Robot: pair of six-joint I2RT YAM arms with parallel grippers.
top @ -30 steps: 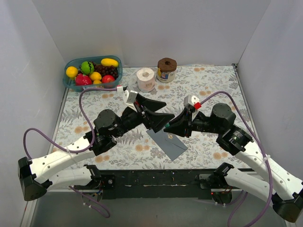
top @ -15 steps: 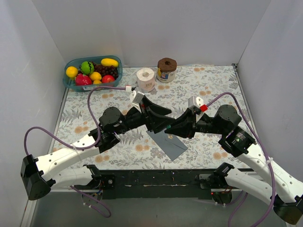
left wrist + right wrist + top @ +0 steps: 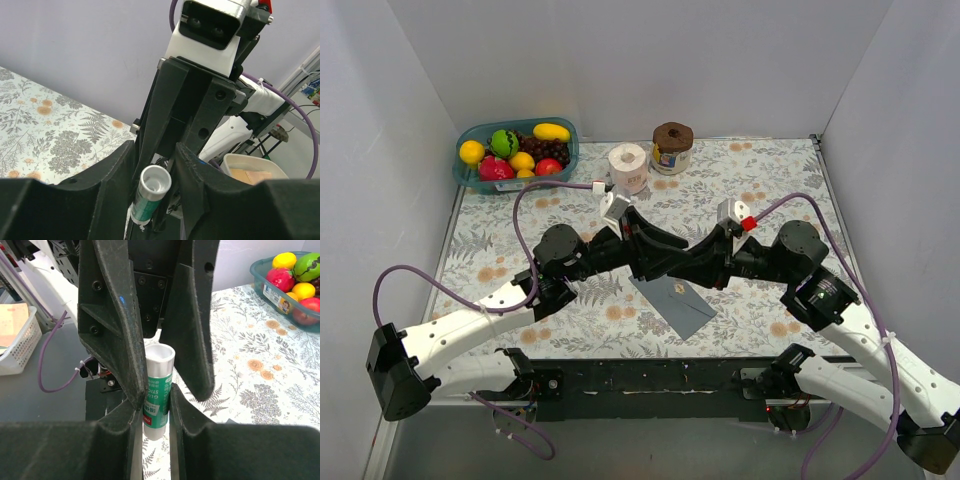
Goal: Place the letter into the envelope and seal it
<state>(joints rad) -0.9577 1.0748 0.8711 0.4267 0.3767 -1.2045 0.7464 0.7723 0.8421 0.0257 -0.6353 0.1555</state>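
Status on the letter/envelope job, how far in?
Done, likely: no letter in view, and the envelope lies flat on the table, so it is probably inside. In hand: right tool clamps a glue stick above it; left tool straddles its far end, grip unclear. Left: gluing and sealing.

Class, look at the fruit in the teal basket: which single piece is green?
The round green fruit near the back rim of the basket. Everything else in there is yellow, red or dark purple.
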